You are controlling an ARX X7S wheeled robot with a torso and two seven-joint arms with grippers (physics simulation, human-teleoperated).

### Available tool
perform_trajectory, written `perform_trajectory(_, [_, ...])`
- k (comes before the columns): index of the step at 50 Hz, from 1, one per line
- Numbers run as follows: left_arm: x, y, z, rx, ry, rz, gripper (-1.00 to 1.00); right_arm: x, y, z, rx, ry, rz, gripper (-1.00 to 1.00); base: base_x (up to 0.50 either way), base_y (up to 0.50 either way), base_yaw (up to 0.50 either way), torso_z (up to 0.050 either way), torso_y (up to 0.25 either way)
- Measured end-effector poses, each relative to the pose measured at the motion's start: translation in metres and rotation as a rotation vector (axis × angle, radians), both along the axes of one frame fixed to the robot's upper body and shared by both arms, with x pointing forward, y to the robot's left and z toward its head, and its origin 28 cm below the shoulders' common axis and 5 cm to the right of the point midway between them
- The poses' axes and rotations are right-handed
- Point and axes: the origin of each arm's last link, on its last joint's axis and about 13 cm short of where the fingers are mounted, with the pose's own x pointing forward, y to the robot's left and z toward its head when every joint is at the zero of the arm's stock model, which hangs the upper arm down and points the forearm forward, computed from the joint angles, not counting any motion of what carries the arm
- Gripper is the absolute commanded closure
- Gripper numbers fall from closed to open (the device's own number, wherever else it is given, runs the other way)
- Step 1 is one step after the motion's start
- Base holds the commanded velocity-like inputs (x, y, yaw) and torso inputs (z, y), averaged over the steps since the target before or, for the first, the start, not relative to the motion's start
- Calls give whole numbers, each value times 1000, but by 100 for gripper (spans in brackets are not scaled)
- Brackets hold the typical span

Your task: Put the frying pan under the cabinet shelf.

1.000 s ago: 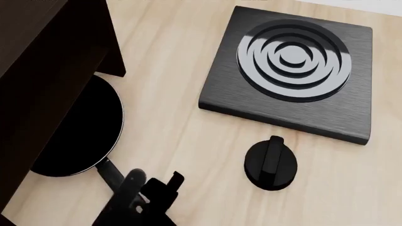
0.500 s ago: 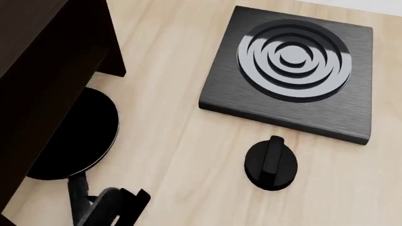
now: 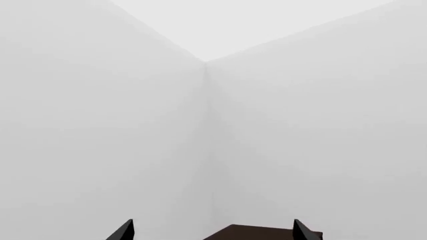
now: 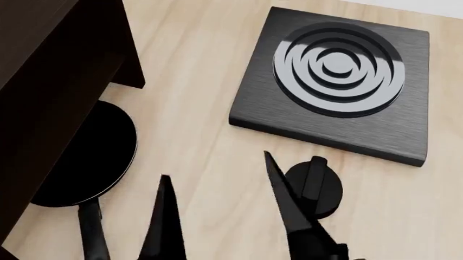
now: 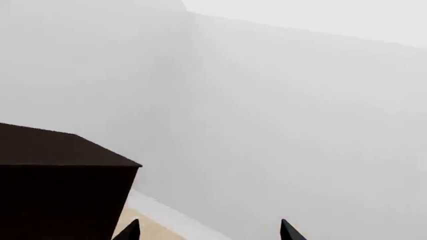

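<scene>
frying pan [image 4: 87, 157] under cabinet shelf [image 4: 51, 81], right gripper [image 4: 217, 187] (jaws apart) nearby

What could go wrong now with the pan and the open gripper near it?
1. The pan lies only partly under the cabinet. Its handle sticks out, so the placing may not count as complete.
2. The open gripper is close to that handle. A careless move could drag the pan out.
3. One finger overlaps the black knob in the head view and might knock it.
</scene>
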Motion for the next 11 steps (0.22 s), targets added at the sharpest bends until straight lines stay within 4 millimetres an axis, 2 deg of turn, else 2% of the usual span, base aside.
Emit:
perform_trajectory(7, [3, 0, -1, -3, 4, 0, -100, -24, -33, -4, 123, -70, -306, -100, 0, 0, 0, 0, 0])
perform_trajectory(11, [4, 0, -3, -5, 12, -4, -100, -35, -45, -10, 145, -78, -428, -100, 0, 0, 0, 0, 0])
